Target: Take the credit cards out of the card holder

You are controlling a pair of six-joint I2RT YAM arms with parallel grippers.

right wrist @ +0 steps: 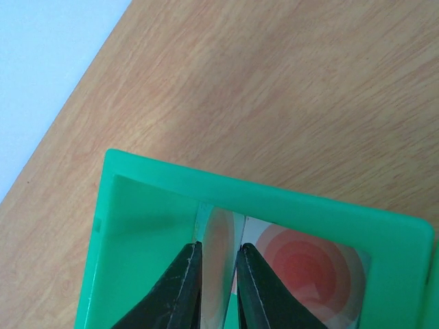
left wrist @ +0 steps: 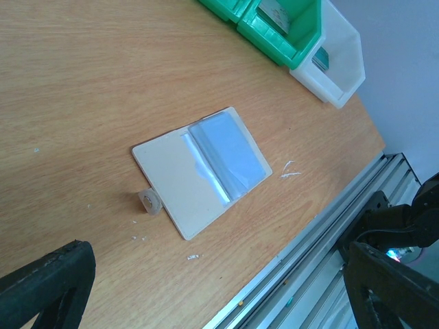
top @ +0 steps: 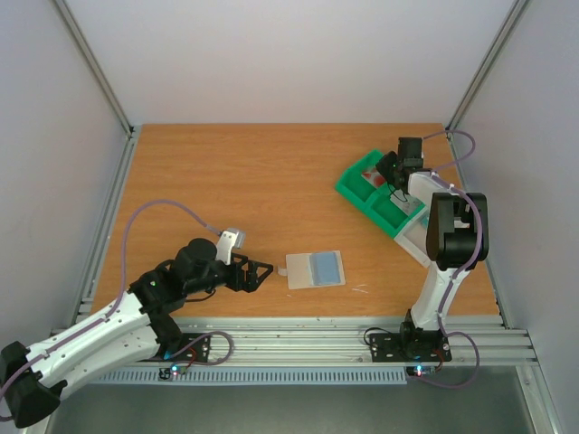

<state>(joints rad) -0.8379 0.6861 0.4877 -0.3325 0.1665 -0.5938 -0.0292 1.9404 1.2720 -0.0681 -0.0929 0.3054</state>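
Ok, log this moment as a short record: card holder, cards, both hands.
card holder: open and flat, tab pointing at the left hand
blue-grey card: in the holder's half away from the tab
pinkish-red card: lying in the green tray
left hand: open, beside the holder, not touching it
right hand: down in that tray compartment, fingers narrowly apart, grip unclear

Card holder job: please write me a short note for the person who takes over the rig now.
Left pincer: open, empty, beside the card holder.
Right pincer: jaws narrowly apart over the green tray, nothing seen held.
Done: a pinkish-red card lies in the tray.
To do: a blue-grey card lies in the holder; take it out.
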